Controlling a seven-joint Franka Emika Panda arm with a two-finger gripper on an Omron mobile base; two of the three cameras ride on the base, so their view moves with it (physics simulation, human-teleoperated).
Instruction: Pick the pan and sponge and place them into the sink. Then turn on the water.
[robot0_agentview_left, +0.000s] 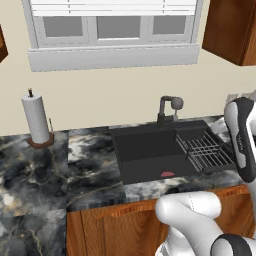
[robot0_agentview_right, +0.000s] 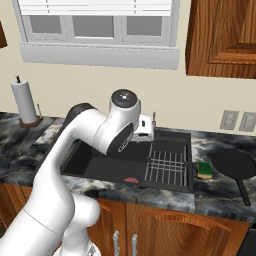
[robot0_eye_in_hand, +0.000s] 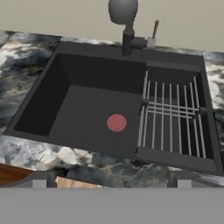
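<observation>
The black pan lies on the counter right of the sink, its handle towards the front edge. Just left of it sits the yellow and green sponge. The dark sink has a red mark on its floor and a dark faucet behind it. My gripper hovers above the sink's front rim, open, with nothing between its fingers. The water is out of view.
A ribbed drying rack fills the sink's right part. A paper towel roll stands on the counter far left. Wall outlets and a wooden cabinet are above the pan.
</observation>
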